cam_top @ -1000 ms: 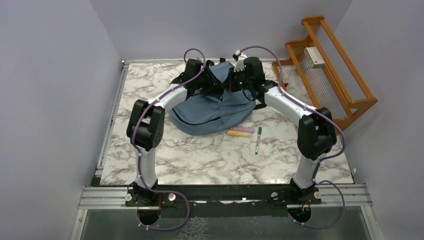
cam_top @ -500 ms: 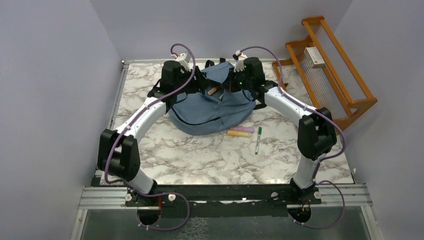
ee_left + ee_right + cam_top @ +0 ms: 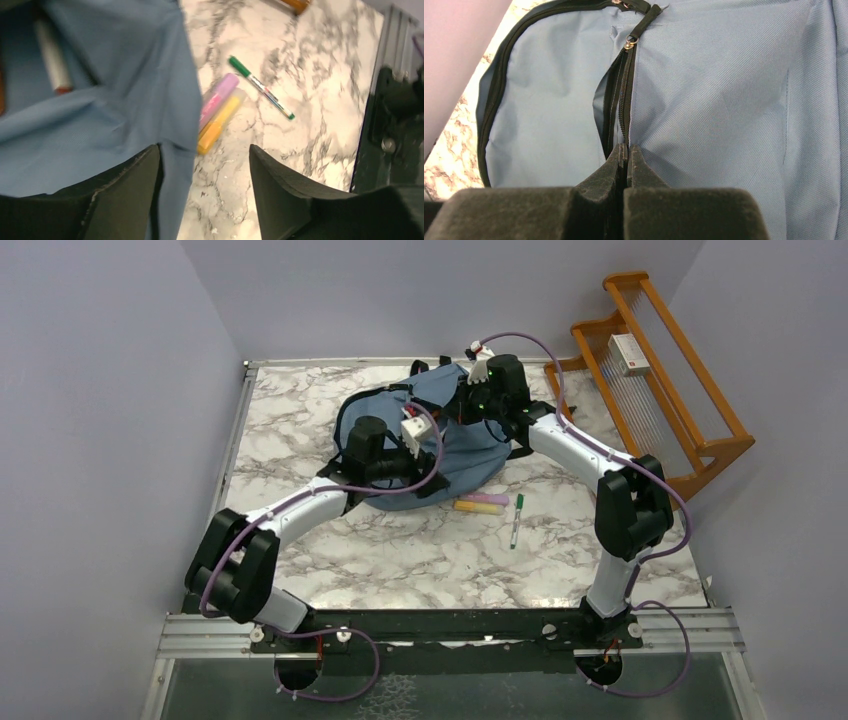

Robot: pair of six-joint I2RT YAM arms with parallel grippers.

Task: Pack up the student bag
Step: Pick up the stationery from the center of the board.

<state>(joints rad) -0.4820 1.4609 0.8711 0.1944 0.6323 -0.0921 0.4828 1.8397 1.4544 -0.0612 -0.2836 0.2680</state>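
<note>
Both grippers at the bag
Right gripper pinches its zipper edge; left gripper gapes wide over its edge beside the markers.

Overhead view looks down — wrist views close on student bag.
</note>
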